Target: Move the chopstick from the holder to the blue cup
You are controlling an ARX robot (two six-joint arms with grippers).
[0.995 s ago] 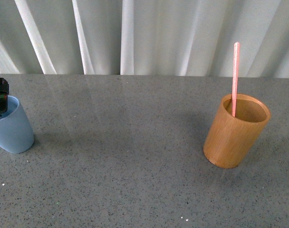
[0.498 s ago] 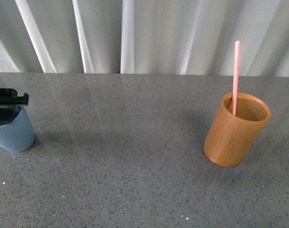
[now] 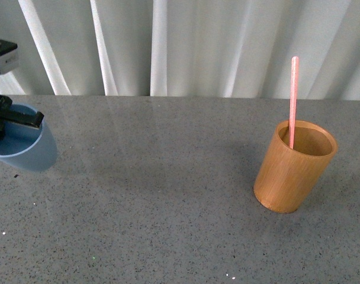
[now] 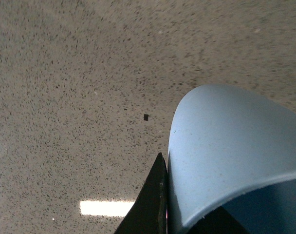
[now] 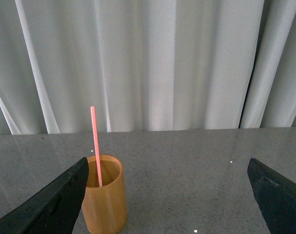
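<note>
While the right gripper [image 5: 167, 168] hangs wide open, well short of the holder [image 3: 295, 165], nothing on that side has changed from a second ago. The wooden cylinder stands upright on the grey speckled table [image 3: 168, 201], towards the robot's right. The chopstick [image 3: 293, 100] is inside it, leaning against the far-left part of the rim, with more than half its length above the rim.

The change is further back on the left. A second ago the blue cup [image 3: 23, 148] stood upright on the table with the left gripper [image 3: 8, 121] at its rim. Now it sits higher in the front view and is tipped over, its rounded base swung towards the middle of the table and apparently clear of the surface. The left gripper is clamped on the rim. The left wrist view shows one black finger [image 4: 154, 204] pressed against the outer wall, while the inner one is only a dark shape.

White curtains [image 3: 198, 47] hang behind the table.
</note>
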